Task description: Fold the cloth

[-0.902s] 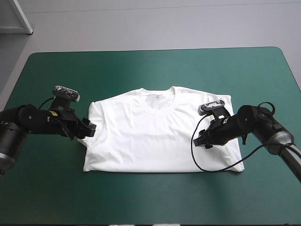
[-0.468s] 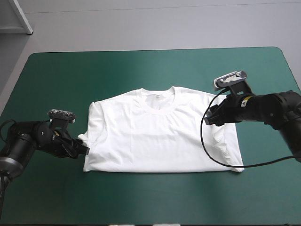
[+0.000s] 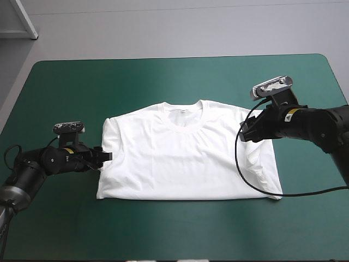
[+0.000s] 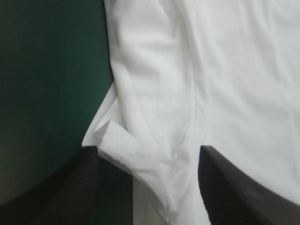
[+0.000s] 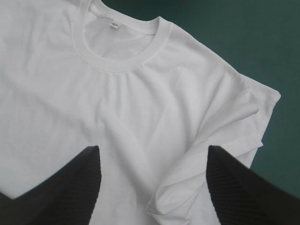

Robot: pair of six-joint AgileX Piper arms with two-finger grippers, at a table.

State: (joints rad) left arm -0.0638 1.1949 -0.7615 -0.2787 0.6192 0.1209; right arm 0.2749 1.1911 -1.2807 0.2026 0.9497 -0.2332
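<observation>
While the T-shirt (image 3: 185, 158) is spread flat at the middle of the teal-green surface (image 3: 163, 76), with its collar (image 3: 184, 113) toward the far edge, both end effectors are seen released. The left end effector (image 3: 103, 157) is set at the left sleeve (image 4: 117, 143), which lies folded between its parted black fingers (image 4: 79, 187). The right end effector (image 3: 246, 132) is poised over the rumpled right sleeve (image 5: 220, 145), its fingers likewise apart.
</observation>
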